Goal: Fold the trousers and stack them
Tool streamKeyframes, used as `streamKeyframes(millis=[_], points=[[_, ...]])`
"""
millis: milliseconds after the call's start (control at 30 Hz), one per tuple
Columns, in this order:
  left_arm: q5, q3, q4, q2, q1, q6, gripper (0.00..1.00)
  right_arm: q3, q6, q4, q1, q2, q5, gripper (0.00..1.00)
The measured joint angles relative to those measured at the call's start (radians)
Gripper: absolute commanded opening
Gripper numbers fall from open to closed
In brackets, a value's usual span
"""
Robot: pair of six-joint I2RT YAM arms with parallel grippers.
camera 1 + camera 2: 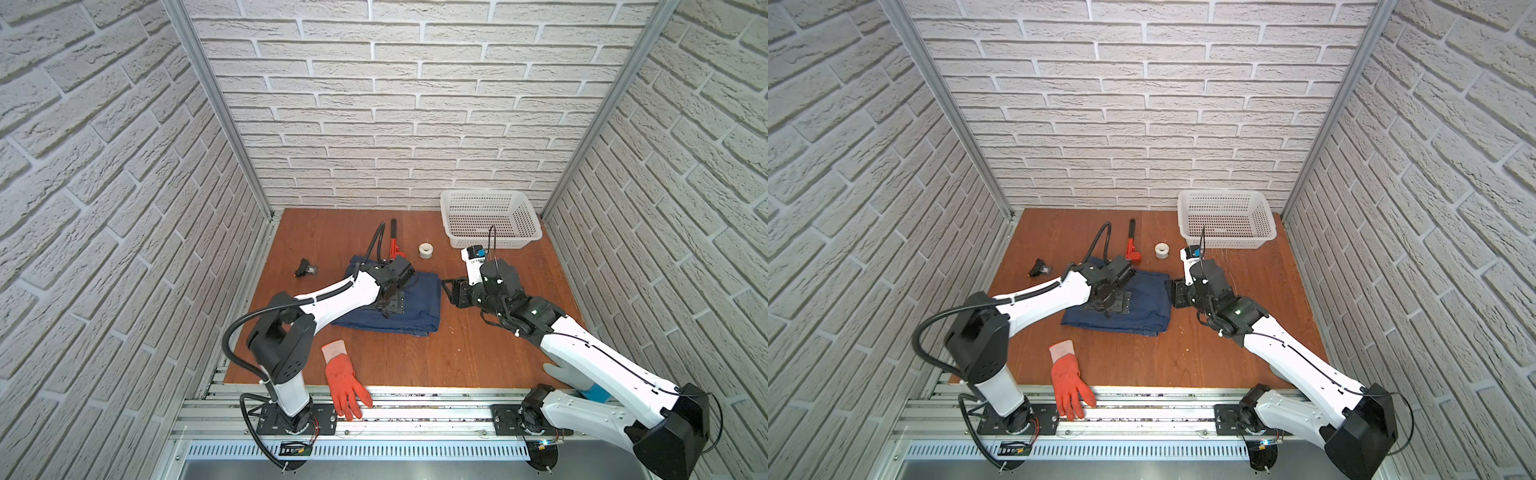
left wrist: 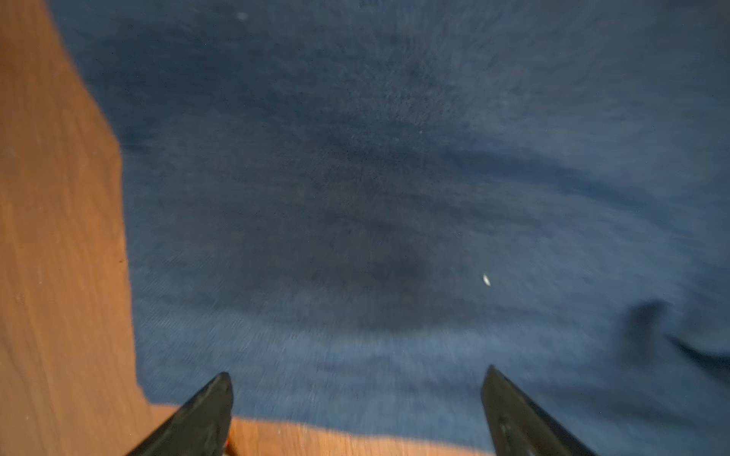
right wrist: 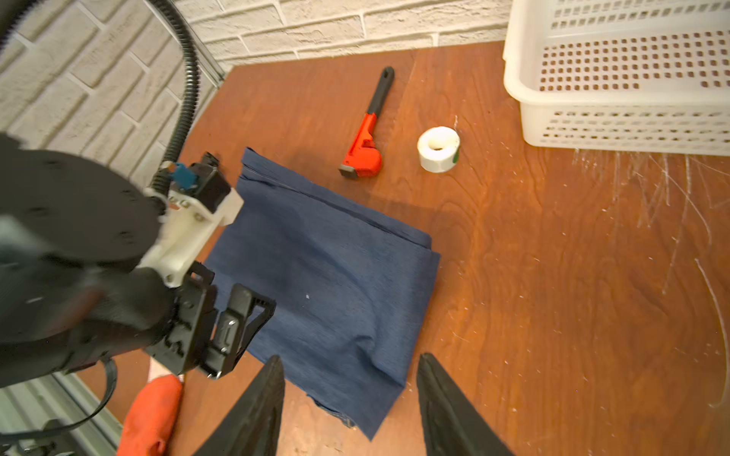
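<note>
At the far left of the table (image 1: 478, 353) a small black object (image 1: 305, 268) is seen, well apart from everything else; what it is cannot be told. Nearer the front, an orange-red glove (image 1: 345, 380) is laid with its fingers reaching past the table's near edge.

In the middle the trousers (image 1: 419, 305) are found, folded into a compact rectangle and lying flat on the wood. The left gripper (image 2: 358, 375) is held low over the left part of the fold, its fingers spread wide with nothing between them. The cloth is not touched.

Just beyond the far edge of the trousers a red wrench (image 1: 395, 247) and a white tape roll (image 1: 426, 250) are placed, so little room is left on that side.

The right gripper (image 3: 350, 358) is kept just beside the right edge of the fold, its fingers moderately apart and empty. It is pointed at the near right corner, probably so that this corner can be taken next.

In the far right corner a white basket (image 1: 490, 224) is set. A grey glove (image 1: 559, 370) is partly hidden under the right arm.

Bare wood is offered near and right of the trousers, so movement there is judged the safest.
</note>
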Motion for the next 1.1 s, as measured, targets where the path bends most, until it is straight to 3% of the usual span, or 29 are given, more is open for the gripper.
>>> streamKeyframes(millis=[167,467,1100], points=[[0.019,0.064,-0.002,0.135,0.028,0.036,0.97,-0.014,-0.001,-0.017,0.000,0.012,0.006,0.56],[0.174,0.149,-0.068,0.217,0.228,0.215,0.94,-0.013,-0.002,-0.013,0.000,0.040,0.016,0.55],[0.232,0.679,-0.315,0.545,0.502,0.547,0.94,0.040,-0.005,0.017,0.000,0.118,0.031,0.55]])
